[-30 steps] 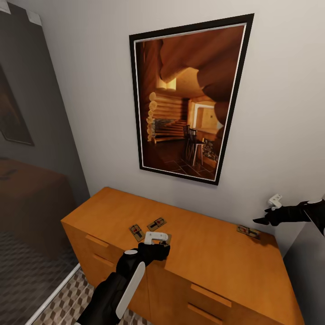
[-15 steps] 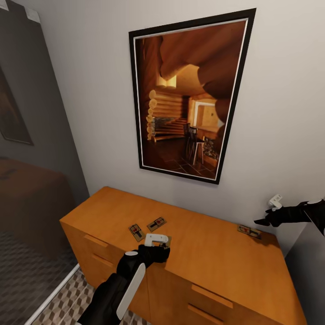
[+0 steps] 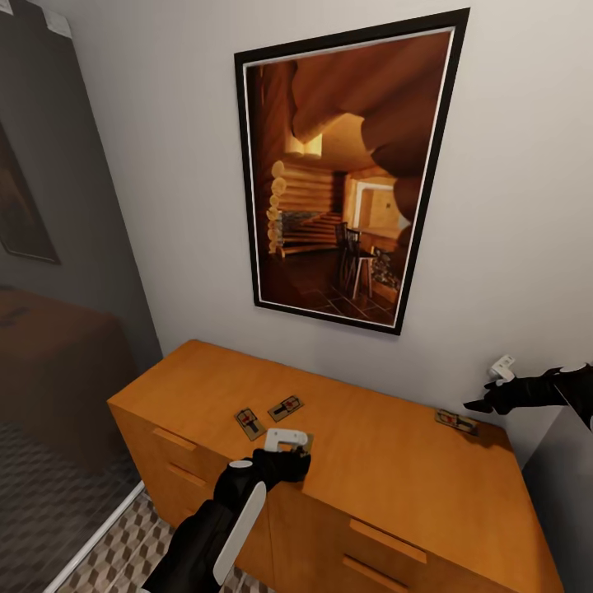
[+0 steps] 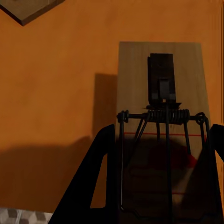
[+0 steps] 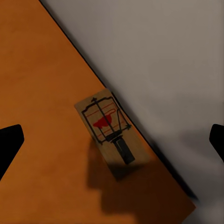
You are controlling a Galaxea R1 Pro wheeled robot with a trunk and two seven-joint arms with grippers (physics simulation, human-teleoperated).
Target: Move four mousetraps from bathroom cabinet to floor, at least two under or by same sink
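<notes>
Left gripper point(image 3: 287, 445) grasps a mousetrap point(image 4: 161, 130) on the cabinet point(image 3: 387, 461) top, lower centre of the head view; its long axis runs along the fingers. Right gripper point(image 3: 486, 394) hangs released above another mousetrap point(image 3: 455, 422), which lies diagonally near the wall

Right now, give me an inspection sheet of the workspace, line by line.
Surface: orange wooden cabinet top, against the wall.
Job's things: two mousetraps side by side on top; a third between the left tool's fingers; a fourth near the wall.
Clutter: nothing seen.
Grippers: left tool straddling the third trap; right tool open, raised over the fourth.
Cables: nothing seen.
Surroundings: framed picture on wall; patterned floor tiles below.
</notes>
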